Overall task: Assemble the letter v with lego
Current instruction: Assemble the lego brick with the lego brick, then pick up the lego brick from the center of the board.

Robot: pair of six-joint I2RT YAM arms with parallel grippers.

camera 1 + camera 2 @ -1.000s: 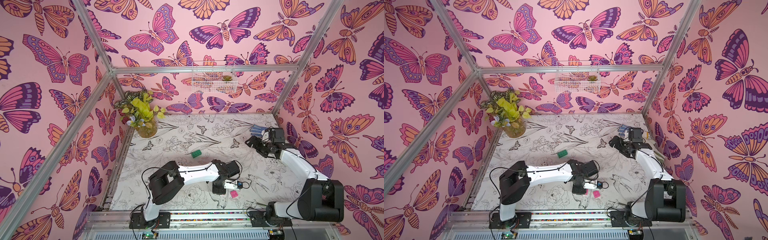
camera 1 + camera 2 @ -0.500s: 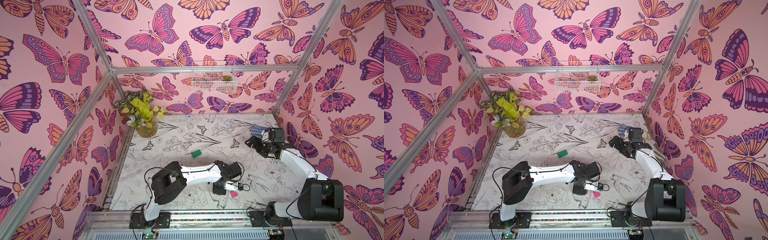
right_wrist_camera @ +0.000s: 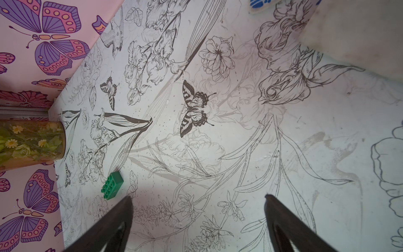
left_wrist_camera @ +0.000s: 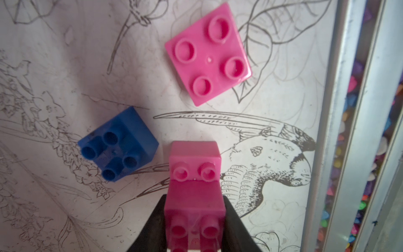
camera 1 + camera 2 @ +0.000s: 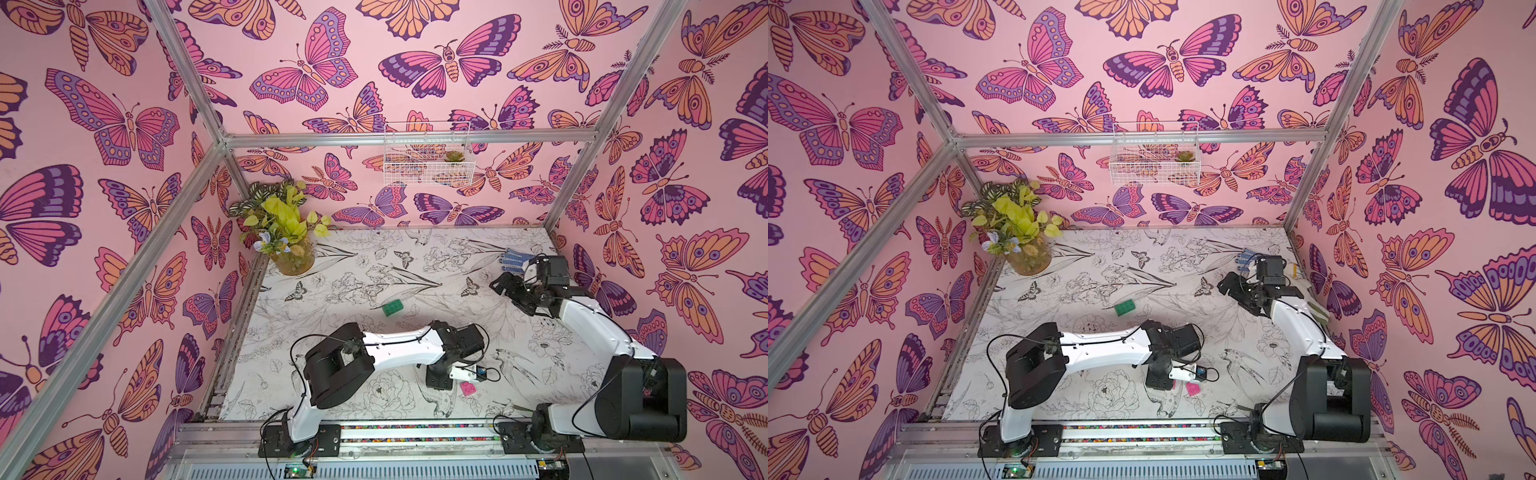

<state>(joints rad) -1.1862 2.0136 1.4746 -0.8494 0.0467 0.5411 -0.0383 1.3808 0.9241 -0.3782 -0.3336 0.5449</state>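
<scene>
My left gripper (image 4: pixel 194 200) is shut on a pink lego piece (image 4: pixel 194 174), two pink bricks joined in a step, held low over the table. A blue brick (image 4: pixel 118 145) lies studs up beside it. A loose pink square (image 4: pixel 207 53) rests flat, studs up, farther ahead. In both top views the left gripper (image 5: pixel 440 378) is near the front edge, with the loose pink brick (image 5: pixel 468 388) just to its right. The green brick (image 5: pixel 392 308) lies alone mid-table. My right gripper (image 5: pixel 505 286) hovers open and empty at the far right, the green brick (image 3: pixel 112 185) beyond one finger.
A blue dotted glove (image 5: pixel 515 259) lies behind the right gripper. A vase of leaves (image 5: pixel 291 249) stands in the back left corner. A wire basket (image 5: pixel 428 160) hangs on the back wall. The metal front rail (image 4: pixel 349 131) runs close to the pink bricks.
The left arm's elbow has drifted slightly to the right while its gripper stays by the bricks. The right arm has not moved.
</scene>
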